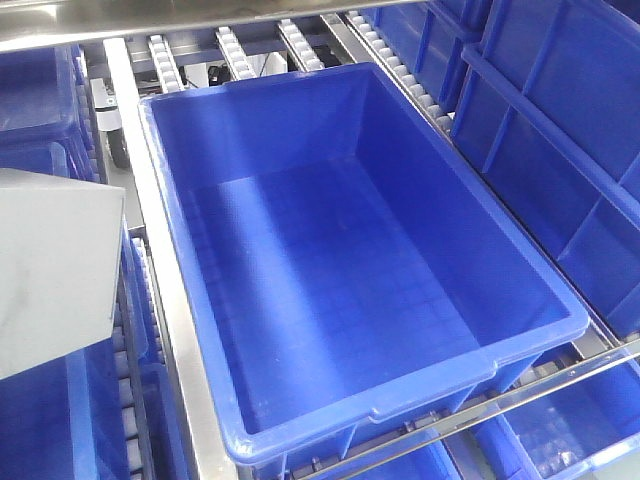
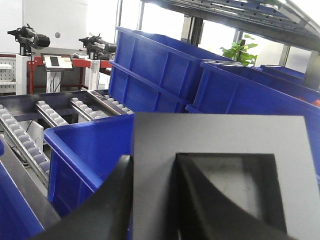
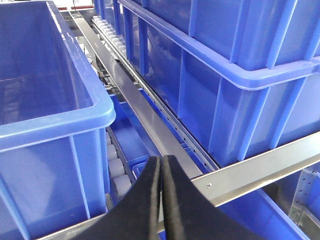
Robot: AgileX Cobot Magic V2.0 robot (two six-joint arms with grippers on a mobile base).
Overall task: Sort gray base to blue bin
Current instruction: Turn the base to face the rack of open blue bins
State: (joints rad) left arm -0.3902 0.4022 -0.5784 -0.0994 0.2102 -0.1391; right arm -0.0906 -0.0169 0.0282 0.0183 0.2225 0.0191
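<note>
Racking (image 1: 165, 60): gray base (image 2: 215, 135) in left gripper (image 2: 155, 200)

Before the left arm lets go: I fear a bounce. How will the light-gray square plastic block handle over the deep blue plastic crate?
The light-gray square plastic block looks rigid: its edges are straight where the left gripper clamps one wall. Flat faces suggest it won't roll, probably settling flat in the deep blue plastic crate. Its matte surface likely resists slipping.

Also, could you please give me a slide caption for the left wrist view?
Left fingers pinch one wall of the gray base, with the blue bin behind.
</note>
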